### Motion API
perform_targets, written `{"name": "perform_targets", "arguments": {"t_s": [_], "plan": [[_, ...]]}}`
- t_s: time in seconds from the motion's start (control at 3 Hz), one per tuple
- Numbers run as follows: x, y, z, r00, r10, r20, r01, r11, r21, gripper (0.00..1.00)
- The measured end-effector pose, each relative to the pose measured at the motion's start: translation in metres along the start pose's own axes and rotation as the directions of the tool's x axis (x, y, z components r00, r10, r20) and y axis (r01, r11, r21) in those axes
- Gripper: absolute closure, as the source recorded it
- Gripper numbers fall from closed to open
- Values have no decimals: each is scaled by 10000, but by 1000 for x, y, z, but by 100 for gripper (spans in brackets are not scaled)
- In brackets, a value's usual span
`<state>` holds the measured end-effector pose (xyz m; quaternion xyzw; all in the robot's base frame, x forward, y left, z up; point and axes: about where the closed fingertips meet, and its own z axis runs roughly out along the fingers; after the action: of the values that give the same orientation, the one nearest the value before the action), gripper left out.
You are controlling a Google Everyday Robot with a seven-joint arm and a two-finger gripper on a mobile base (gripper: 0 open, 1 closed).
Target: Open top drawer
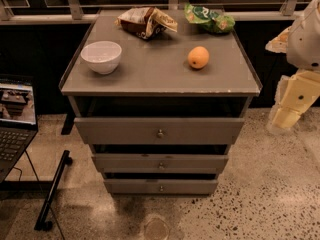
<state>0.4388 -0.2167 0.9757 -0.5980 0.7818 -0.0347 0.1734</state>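
The top drawer [125,130] is the widest grey front of three, directly under the cabinet top, with a small round metal knob [160,133] at its centre. A dark gap shows between its upper edge and the cabinet top. My arm comes in at the right edge, white above and cream below. Its gripper [287,111] hangs beside the cabinet's right side, well above the top drawer, well to the right of the knob and touching nothing.
Two narrower grey drawers [160,163] [160,186] sit below. On the cabinet top [150,74] stand a white bowl [101,56], an orange [198,57], a brown snack bag [146,21] and a green snack bag [210,18]. A laptop [15,119] and a black stand [52,191] are at the left on the speckled floor.
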Motion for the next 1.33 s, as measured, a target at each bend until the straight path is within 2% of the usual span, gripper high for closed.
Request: {"name": "perform_targets", "arguments": {"t_s": [0.33, 0.67, 1.0, 1.33], "plan": [[4, 23, 8, 9952, 719, 671, -741, 9968, 311, 0], [28, 56, 46, 9614, 2394, 1360, -2442, 9695, 193, 0], [43, 70, 102, 8960, 3956, 2017, -4000, 9163, -205, 0], [43, 40, 143, 8304, 4649, 3071, -4854, 8742, -110, 0]]}}
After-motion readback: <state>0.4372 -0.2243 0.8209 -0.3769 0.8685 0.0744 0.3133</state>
